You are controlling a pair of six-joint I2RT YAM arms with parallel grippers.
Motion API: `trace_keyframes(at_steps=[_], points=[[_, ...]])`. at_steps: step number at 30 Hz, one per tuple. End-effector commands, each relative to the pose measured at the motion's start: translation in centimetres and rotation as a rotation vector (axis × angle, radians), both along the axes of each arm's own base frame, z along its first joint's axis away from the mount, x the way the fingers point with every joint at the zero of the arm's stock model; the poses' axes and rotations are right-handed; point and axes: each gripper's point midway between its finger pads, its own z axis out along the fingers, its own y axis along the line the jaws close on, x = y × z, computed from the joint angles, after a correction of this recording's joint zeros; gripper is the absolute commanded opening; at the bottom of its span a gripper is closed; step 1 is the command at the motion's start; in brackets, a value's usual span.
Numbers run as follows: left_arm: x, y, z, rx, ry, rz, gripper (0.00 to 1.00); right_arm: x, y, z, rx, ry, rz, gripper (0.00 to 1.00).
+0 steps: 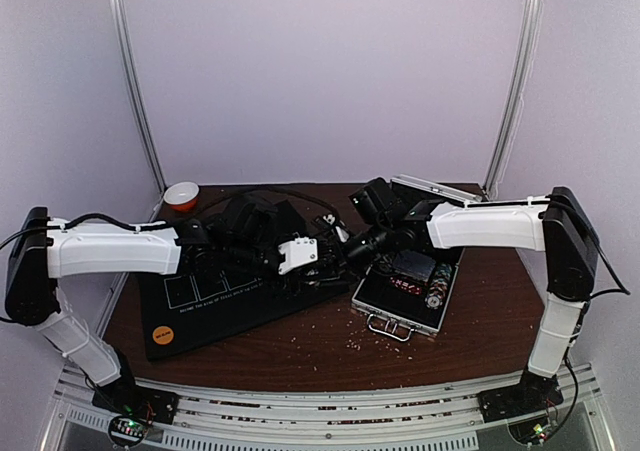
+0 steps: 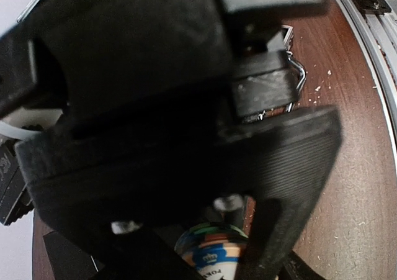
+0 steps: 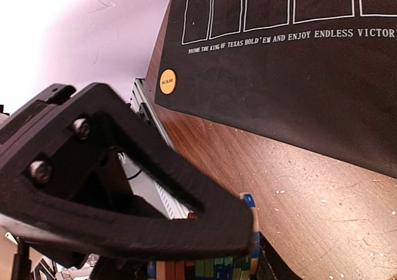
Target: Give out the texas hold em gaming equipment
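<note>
My right gripper [image 3: 205, 255] is shut on a stack of striped poker chips [image 3: 250, 230], held low over the wooden table beside the black mat [image 3: 298, 75]. My left gripper [image 2: 223, 249] is closed around a chip stack [image 2: 226, 258] whose blue-and-white crown face shows between dark fingers. In the top view the left gripper [image 1: 308, 257] and the right gripper [image 1: 356, 245] meet nose to nose at the mat's right edge. An orange button disc [image 3: 168, 81] lies on the mat's near corner [image 1: 163, 337]. More chips [image 1: 435, 289] sit in the open case. No cards are in view.
The silver case [image 1: 400, 309] lies open right of the mat [image 1: 230, 306], and its latch shows in the left wrist view [image 2: 293, 75]. A small orange-and-white bowl [image 1: 181, 195] stands at the back left. White crumbs dot the wooden table [image 1: 330, 346].
</note>
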Motion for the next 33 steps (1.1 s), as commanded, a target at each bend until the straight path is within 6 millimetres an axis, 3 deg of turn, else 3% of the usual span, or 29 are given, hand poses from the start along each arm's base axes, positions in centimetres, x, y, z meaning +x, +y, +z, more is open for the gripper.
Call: trace_keyframes(at_steps=[1, 7, 12, 17, 29, 30, 33], points=[[1.0, 0.0, 0.3, 0.017, -0.054, 0.014, 0.59, -0.7, 1.1, 1.5, 0.065, -0.007, 0.037, 0.0], [1.5, 0.0, -0.1, 0.024, -0.068, 0.032, 0.52, -0.7, 1.3, 1.6, 0.071, -0.009, 0.039, 0.0], [1.6, -0.1, -0.2, 0.023, -0.069, 0.035, 0.35, -0.7, 1.4, 1.4, 0.068, -0.007, 0.041, 0.0], [1.7, 0.0, 0.0, 0.017, -0.075, 0.045, 0.0, -0.7, 1.4, 1.3, 0.069, -0.007, 0.045, 0.0], [1.9, 0.8, -0.4, 0.041, -0.06, 0.089, 0.0, -0.7, 1.4, 0.5, 0.059, -0.003, 0.061, 0.0], [1.8, 0.9, -0.6, 0.051, -0.06, 0.084, 0.04, -0.7, 1.4, 0.6, 0.06, -0.004, 0.062, 0.0], [1.6, 1.3, -1.0, 0.07, -0.078, 0.068, 0.32, -0.8, 1.4, 0.9, 0.064, -0.008, 0.067, 0.0]])
